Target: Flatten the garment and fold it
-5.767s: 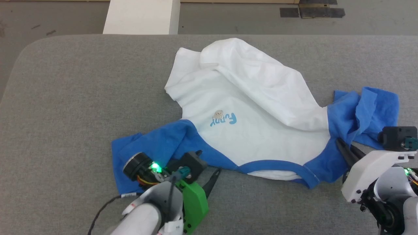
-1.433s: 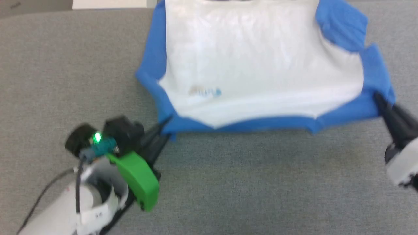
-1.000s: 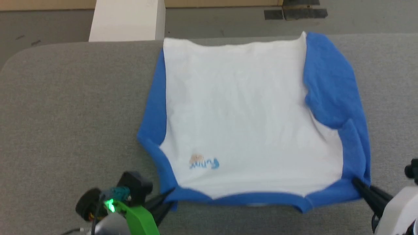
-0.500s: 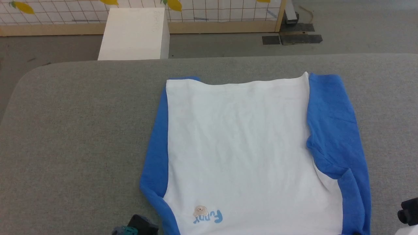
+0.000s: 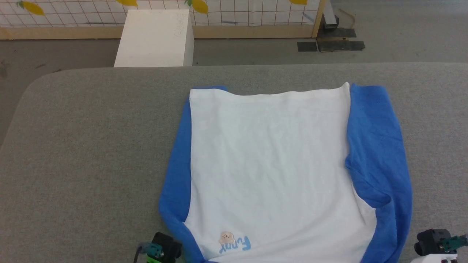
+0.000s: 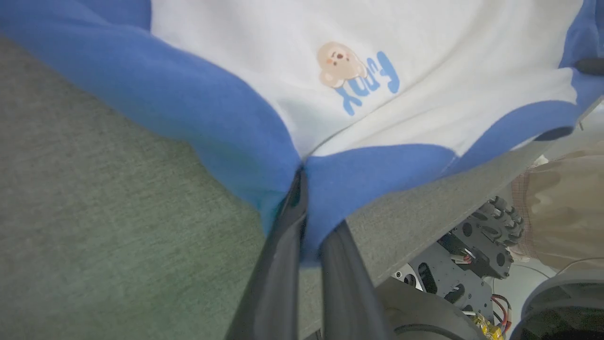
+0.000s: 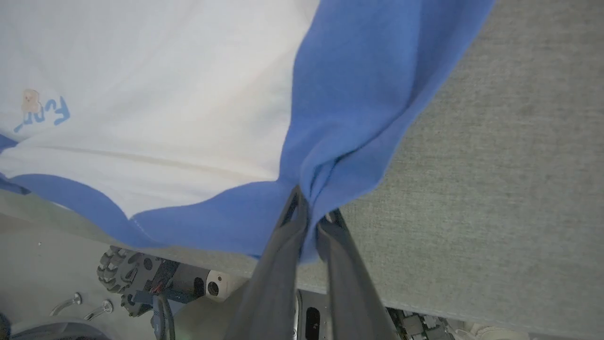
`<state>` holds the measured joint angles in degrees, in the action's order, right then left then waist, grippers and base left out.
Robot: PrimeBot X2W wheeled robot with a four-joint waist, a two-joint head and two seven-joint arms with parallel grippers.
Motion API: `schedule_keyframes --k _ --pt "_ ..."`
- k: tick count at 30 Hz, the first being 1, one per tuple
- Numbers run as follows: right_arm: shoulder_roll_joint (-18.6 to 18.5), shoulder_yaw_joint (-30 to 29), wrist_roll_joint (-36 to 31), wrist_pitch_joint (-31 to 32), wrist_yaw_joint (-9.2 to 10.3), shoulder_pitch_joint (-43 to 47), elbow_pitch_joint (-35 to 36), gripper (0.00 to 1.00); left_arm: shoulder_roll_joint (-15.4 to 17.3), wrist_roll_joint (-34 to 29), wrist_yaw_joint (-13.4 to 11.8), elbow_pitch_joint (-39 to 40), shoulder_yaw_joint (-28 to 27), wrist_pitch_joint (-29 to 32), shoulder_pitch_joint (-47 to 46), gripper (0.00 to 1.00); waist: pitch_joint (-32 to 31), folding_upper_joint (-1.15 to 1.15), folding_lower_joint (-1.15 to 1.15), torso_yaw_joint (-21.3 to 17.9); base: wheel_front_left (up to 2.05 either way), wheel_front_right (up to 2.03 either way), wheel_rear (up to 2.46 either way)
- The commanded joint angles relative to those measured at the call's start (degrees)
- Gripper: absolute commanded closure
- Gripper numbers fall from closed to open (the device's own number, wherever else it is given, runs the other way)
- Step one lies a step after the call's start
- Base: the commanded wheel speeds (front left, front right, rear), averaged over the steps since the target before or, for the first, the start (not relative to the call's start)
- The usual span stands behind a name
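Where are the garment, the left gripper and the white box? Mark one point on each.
garment (image 5: 270,164): head view, middle of its white body.
left gripper (image 6: 306,198): left wrist view, between its fingertips, shut on the garment's blue edge.
white box (image 5: 153,38): head view, its top face.

Left pincer (image 6: 307,200), right pincer (image 7: 311,208) — tight on garment (image 5: 270,164)

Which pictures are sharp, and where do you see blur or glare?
Head view: sharp, evenly lit, no glare on the shirt. Left wrist view: chest lettering clear, left pincer soft near the lens. Right wrist view: shirt sharp, right pincer likewise soft.
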<state>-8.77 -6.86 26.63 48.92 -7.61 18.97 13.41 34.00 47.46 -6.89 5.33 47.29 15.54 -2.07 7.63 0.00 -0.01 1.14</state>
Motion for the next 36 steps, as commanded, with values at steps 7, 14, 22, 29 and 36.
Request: schedule_keyframes --k 7,14,22,29,36 --pt "-0.4 -0.2 1.6 -2.1 0.12 -1.5 -1.3 0.00 0.8 5.5 -1.4 2.3 -2.3 1.9 1.4 0.00 -0.6 0.00 0.01 -0.1 0.00 0.00 0.00" --pt "1.8 -8.8 4.6 -2.6 0.12 -0.9 8.8 0.00 4.6 11.1 -7.1 15.2 -11.0 -1.2 5.8 0.00 -1.9 0.00 0.01 0.6 0.00 0.00 0.00" --pt "5.5 -14.6 -3.1 -21.0 0.12 -6.5 12.0 0.00 0.0 3.0 -11.5 16.2 -19.3 -21.4 6.8 0.00 -2.6 0.00 0.01 0.6 0.00 0.00 0.00" --pt "5.9 -11.2 -9.1 -41.5 0.12 -6.6 7.3 0.00 -7.3 -9.6 -12.0 11.3 -20.7 -30.4 6.4 0.00 -2.0 0.00 0.01 0.7 0.00 0.00 0.00" --pt "5.9 -6.6 -14.5 -56.3 0.12 -4.5 -0.2 0.00 -22.2 -21.8 -7.5 9.2 -29.7 -30.5 11.6 0.00 -1.5 0.00 0.01 0.1 0.00 0.00 0.00"
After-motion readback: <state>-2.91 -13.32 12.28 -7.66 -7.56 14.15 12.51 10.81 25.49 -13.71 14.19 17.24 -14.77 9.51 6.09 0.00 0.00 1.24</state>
